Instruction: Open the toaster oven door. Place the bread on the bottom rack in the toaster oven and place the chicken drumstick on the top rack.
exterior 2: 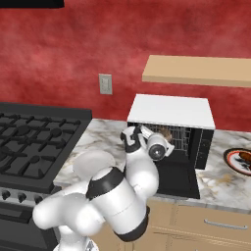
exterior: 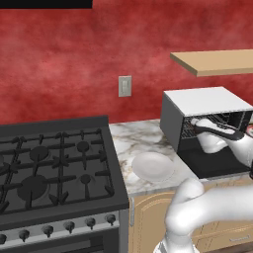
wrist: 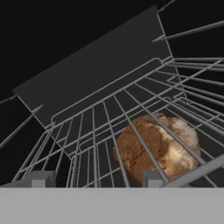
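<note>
The toaster oven door (exterior 2: 177, 179) lies folded down flat at centre right of the right base view, so the opening step is done. The end effector (wrist: 94, 178) is inside the toaster oven (exterior: 205, 101), fingertips (wrist: 40, 178) spread with nothing between them. A brown food item (wrist: 159, 146), apparently the bread, lies beneath the wires of a rack (wrist: 105, 131) at lower right of the hand view. Judged step: bread placement, release complete. The next move calls for a straight withdrawal clear of the rack wires, then fetching the drumstick.

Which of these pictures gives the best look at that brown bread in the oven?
The hand view: the bread looms close, seen through rack wires. The right base view shows a small brown patch inside the toaster oven; the arm blocks the left base view.
</note>
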